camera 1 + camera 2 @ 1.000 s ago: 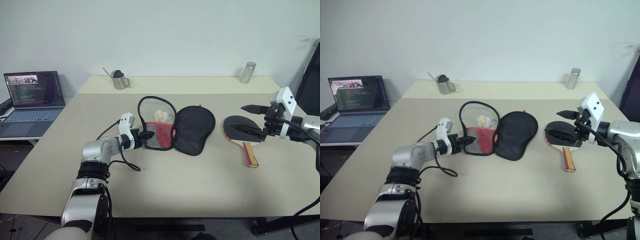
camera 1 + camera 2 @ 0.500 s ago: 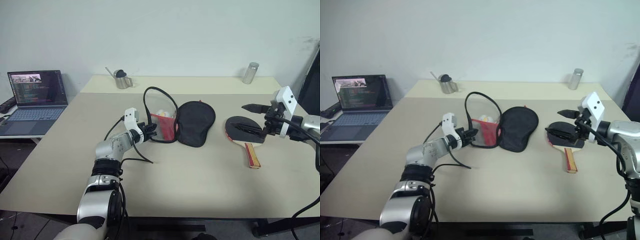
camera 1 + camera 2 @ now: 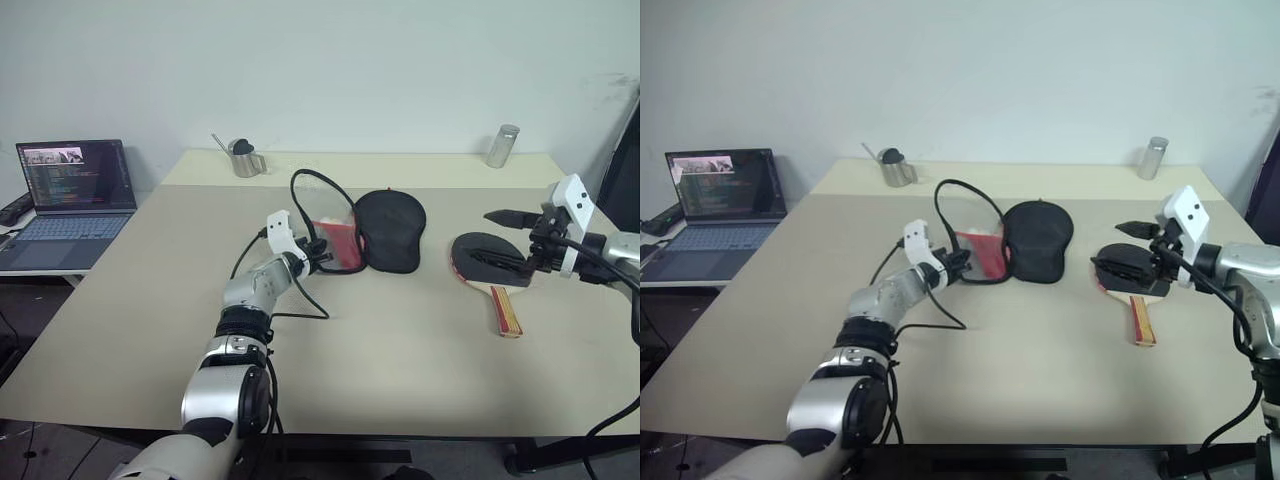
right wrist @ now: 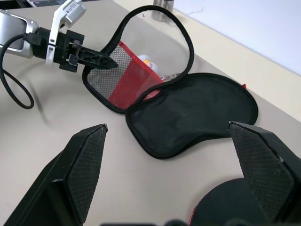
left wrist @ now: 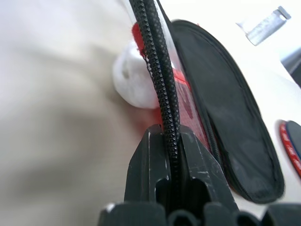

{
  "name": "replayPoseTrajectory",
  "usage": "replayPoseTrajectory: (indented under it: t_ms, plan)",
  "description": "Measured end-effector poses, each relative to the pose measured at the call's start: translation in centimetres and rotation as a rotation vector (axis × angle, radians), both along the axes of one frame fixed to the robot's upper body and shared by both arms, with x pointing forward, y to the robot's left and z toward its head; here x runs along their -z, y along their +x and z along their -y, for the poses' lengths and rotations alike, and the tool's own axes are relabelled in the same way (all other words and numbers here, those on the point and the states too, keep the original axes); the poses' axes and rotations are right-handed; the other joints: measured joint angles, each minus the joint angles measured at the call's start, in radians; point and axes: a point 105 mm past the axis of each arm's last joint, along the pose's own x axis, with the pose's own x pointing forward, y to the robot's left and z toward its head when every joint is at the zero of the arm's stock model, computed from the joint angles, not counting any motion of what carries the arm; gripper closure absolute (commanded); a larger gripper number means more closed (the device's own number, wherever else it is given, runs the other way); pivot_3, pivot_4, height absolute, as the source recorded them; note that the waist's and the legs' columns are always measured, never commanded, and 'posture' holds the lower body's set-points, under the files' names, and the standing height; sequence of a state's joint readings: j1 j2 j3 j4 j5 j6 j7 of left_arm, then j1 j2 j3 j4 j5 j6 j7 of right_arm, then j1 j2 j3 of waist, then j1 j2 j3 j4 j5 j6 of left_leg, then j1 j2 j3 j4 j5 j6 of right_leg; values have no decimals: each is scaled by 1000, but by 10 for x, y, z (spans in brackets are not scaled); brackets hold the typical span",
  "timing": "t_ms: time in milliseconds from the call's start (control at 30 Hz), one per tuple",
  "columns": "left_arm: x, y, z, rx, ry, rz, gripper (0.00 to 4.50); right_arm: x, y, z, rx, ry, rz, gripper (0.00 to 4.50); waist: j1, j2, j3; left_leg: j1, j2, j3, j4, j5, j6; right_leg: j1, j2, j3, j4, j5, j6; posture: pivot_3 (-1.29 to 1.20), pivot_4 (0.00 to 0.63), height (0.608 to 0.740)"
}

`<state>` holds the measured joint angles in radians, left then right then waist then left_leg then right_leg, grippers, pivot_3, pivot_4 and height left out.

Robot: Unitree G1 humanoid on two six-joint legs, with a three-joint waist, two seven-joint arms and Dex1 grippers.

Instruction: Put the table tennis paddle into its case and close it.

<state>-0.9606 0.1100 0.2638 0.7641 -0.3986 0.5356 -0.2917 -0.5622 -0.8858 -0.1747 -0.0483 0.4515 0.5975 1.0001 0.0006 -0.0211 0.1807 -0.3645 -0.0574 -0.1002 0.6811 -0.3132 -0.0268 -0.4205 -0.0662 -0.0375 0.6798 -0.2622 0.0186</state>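
The left gripper pinches the zipper edge of the open case mid-tabletop; the right gripper hovers spread wide over the table tennis paddle lying beside it.

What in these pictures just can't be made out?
- Laptop screen text: too small in the eye views.
- Plush charm: blurred in the left wrist view, partly behind the case rim.
- Paddle: cut off by the right wrist view's edge.
- Paddle face: partly behind the right gripper.

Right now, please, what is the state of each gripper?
Left gripper: shut on the black fabric zip case, at its zipper rim.
Right gripper: open, holding nothing.
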Motion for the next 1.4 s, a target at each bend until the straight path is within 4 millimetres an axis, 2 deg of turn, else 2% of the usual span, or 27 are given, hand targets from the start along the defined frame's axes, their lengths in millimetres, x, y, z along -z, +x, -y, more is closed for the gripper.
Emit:
replayPoseTrajectory:
  t_ms: [167, 300, 400, 667, 767, 867, 933, 1033, 1100, 1200, 1400]
  plan:
    - [-2, -3, 8, 40, 20, 3, 4454, 2, -4, 2, 7, -22, -3, 0, 0, 0, 0, 0, 0, 0, 0, 0, 0, 0, 0, 0, 0, 0, 0, 0, 150, 740]
    - [1, -8, 4, 74, 60, -5, 4454, 6, -6, 6, 29, -27, -18, 0, -1, 0, 0, 0, 0, 0, 0, 0, 0, 0, 0, 0, 0, 0, 0, 0, 150, 740]
    - [8, -11, -5, 69, 74, -33, 3712, 7, -7, 11, 57, -27, -21, 0, 0, 0, 0, 0, 0, 0, 0, 0, 0, 0, 0, 0, 0, 0, 0, 0, 150, 740]
    - [6, -11, -11, 59, 88, -29, 1032, 13, -4, 17, 128, -20, -29, 0, 0, 0, 0, 0, 0, 0, 0, 0, 0, 0, 0, 0, 0, 0, 0, 0, 150, 740]
    - [1, -10, -16, 65, 107, -7, 52, 19, 1, 24, 208, -12, -35, 0, -1, 0, 0, 0, 0, 1, 0, 0, 0, 0, 0, 1, 0, 0, 0, 0, 150, 740]
    - [-11, -12, -31, 70, 152, 12, 52, 23, 14, 42, 419, 49, -24, 0, -4, 0, 0, 1, 1, 1, 0, 0, 0, 0, 0, 2, 1, 0, 0, 0, 150, 740]
    - [-17, -24, -50, 103, 240, 19, 52, 26, 20, 63, 659, 110, -36, 0, -8, 1, 0, 1, 1, 2, -1, 0, 0, -1, 0, 3, 1, 0, 0, 0, 150, 740]
    - [-13, -55, -97, 188, 487, 45, 52, 54, 2, 94, 961, 166, -139, 0, -10, 2, -1, 0, 2, 1, -4, 0, -1, -3, 2, 4, 0, 0, -1, 0, 150, 740]
    - [-7, -73, -116, 271, 581, 46, 52, 77, -10, 101, 1076, 204, -235, 0, -5, 3, -2, 0, 1, 1, -3, 0, -1, -3, 2, 4, 0, 0, -1, 0, 150, 740]
    - [-17, -81, -111, 388, 598, 126, 52, 98, -16, 95, 1140, 205, -328, 0, 9, 3, -2, 0, -2, -1, -1, 1, 0, 0, 0, 3, 0, 2, 0, 0, 150, 740]
    - [-51, -90, -83, 556, 589, 299, 52, 107, -3, 72, 1110, 293, -376, 0, -2, 3, -2, 1, -2, 1, -1, 2, 3, 0, 0, 4, 1, 4, 1, 0, 150, 740]
